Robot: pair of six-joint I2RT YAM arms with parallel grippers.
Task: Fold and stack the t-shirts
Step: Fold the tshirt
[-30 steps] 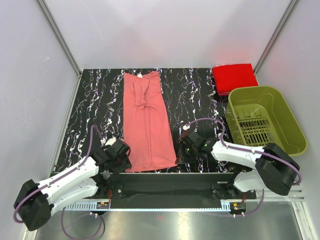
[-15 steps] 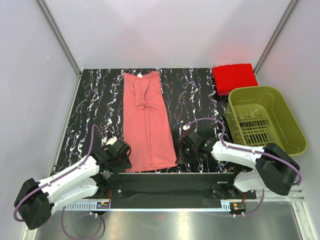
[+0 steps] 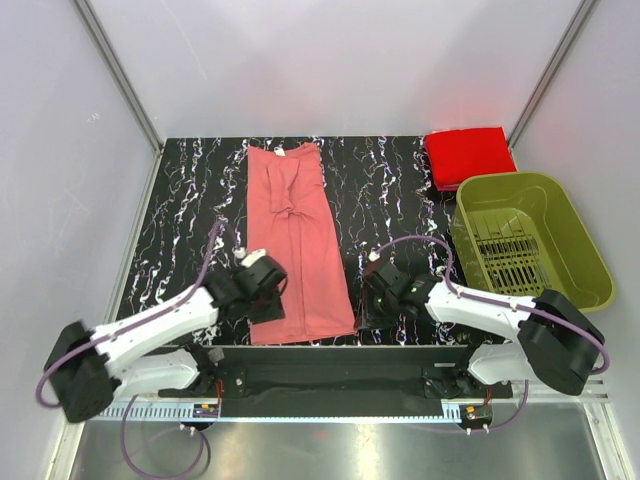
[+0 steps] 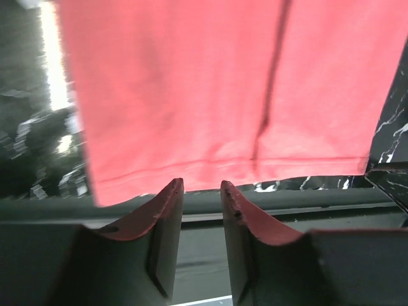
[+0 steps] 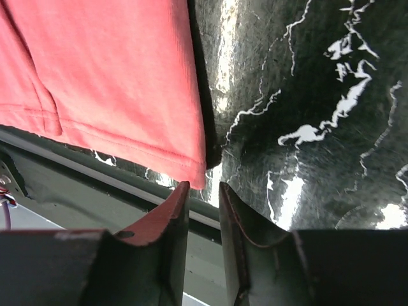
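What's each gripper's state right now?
Left gripper: slightly open, empty, just short of the near hem of the salmon-pink cloth t-shirt.
Right gripper: slightly open, empty, at that shirt's near corner.

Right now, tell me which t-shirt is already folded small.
The bright red t-shirt, a compact square at the far right behind the green basket. The salmon-pink t-shirt lies as a long strip.

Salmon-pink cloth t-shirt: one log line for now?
salmon-pink cloth t-shirt: laid out | left gripper: open, at near hem | right gripper: open, at near right corner
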